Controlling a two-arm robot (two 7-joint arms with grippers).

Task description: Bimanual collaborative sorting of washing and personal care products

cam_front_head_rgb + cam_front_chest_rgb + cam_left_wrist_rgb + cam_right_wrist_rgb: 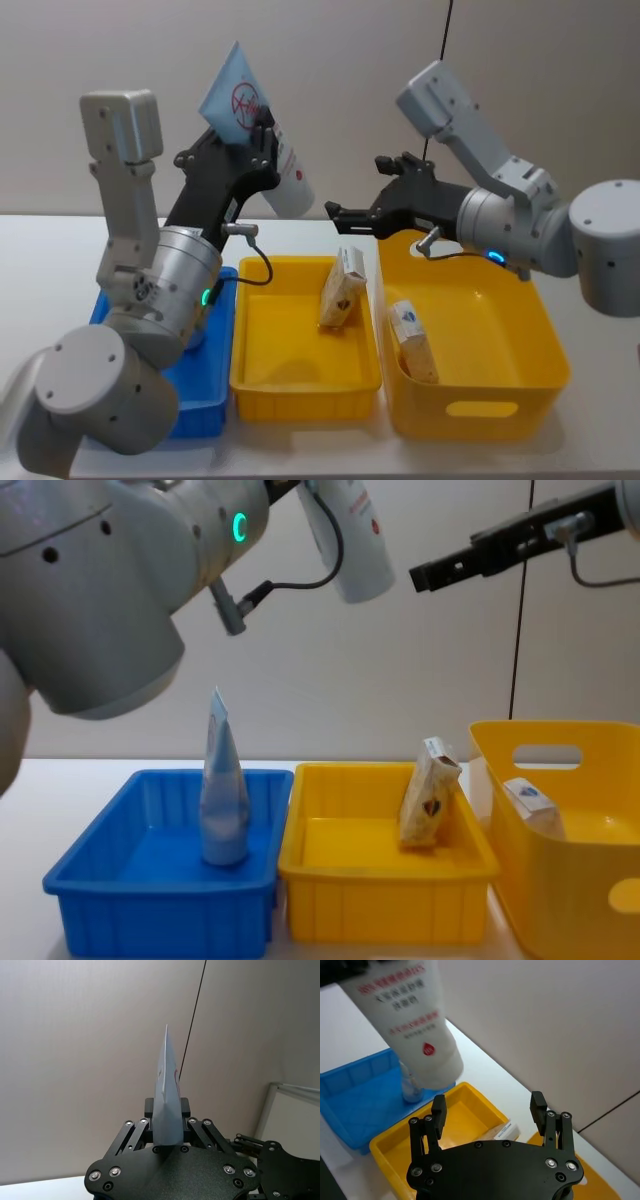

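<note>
My left gripper [258,135] is raised high and shut on a pale bluish-white squeeze tube [262,130], crimped tip up and cap end pointing down to the right. In the left wrist view the tube [167,1095] stands edge-on between the fingers. My right gripper [345,214] hangs open just right of the tube's cap end, above the middle yellow bin [300,385]. In its wrist view the tube [410,1020] lies beyond the open gripper [488,1110]. A second tube [222,800] stands in the blue bin [100,880]. A beige packet [343,290] leans in the middle bin. A white carton [412,340] lies in the right yellow bin [520,400].
The three bins stand side by side near the table's front edge: blue on the left, a low yellow one in the middle, a taller yellow one [560,880] on the right. White tabletop runs behind them to a plain wall.
</note>
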